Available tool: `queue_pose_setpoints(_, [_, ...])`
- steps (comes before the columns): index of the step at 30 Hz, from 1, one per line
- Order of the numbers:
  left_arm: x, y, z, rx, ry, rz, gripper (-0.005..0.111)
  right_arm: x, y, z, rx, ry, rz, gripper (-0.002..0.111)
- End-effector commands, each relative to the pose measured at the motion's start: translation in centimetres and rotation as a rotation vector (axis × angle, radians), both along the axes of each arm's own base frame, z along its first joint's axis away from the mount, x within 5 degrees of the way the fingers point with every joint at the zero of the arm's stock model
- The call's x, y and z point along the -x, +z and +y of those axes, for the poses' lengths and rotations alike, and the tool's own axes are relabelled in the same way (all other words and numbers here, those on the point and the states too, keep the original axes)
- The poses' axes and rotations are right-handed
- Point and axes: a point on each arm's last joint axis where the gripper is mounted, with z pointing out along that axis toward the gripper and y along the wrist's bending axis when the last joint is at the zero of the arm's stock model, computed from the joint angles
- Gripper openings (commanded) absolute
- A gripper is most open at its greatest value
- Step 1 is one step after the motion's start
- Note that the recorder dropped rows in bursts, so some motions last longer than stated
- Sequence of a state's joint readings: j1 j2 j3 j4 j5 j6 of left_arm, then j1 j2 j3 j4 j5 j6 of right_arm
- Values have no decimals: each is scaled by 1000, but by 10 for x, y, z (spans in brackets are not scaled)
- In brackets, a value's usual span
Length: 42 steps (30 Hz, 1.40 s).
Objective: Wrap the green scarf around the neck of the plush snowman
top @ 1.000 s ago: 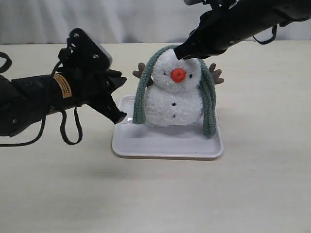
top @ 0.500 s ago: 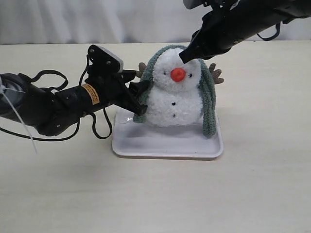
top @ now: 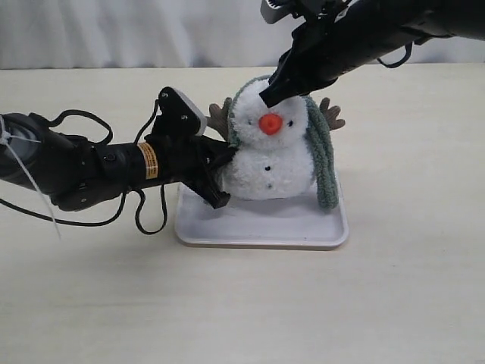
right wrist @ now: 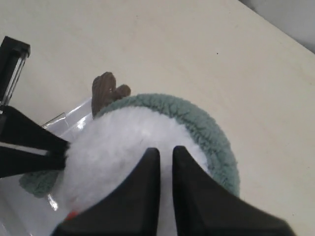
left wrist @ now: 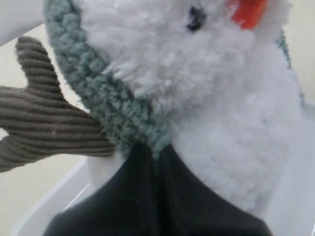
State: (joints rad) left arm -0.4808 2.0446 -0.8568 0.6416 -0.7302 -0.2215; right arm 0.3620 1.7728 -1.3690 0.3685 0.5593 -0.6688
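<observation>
Change noted: the left gripper (top: 218,168), earlier clear of the snowman, now sits against the plush snowman (top: 273,163). The scarf end on that side no longer hangs to the tray. The snowman's head has shifted leftward in the exterior view.

Left fingers (left wrist: 123,196): pressed together, pinching the green scarf (top: 324,152) end beside the brown twig arm (left wrist: 39,123).

Right gripper (right wrist: 166,150): fingers almost together, with a thin slit between them and their tips on the white head fluff. Whether they nip any fluff cannot be told.

Scarf location: looped over the head, above the neck (top: 267,144). The other end hangs to the tray.
</observation>
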Motion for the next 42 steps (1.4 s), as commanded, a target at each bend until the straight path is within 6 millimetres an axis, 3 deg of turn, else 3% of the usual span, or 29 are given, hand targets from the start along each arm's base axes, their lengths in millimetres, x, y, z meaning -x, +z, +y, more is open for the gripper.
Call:
queue_pose_setpoints(1, [5, -4, -3, -25, -59, 51, 0, -2, 4, 1, -3, 0, -43, 9])
queue_pose_setpoints(16, [3, -4, -3, -11, -19, 108, 0, 20, 38, -3, -51, 23, -36, 9])
queue_pose_setpoints(27, [10, -5, -6, -54, -145, 70, 0, -17, 8, 13, -43, -76, 242, 4])
queue_pose_setpoints(33, [10, -5, -6, -50, -136, 72, 0, -30, -12, 4, 100, -158, 272, 4])
queue_pose_setpoints(37, [9, -4, -6, -41, -124, 73, 0, -31, 8, 3, 86, -163, 212, 4])
queue_pose_setpoints(42, [8, -4, -6, -42, -125, 69, 0, -20, 54, 5, -18, -132, 144, 4])
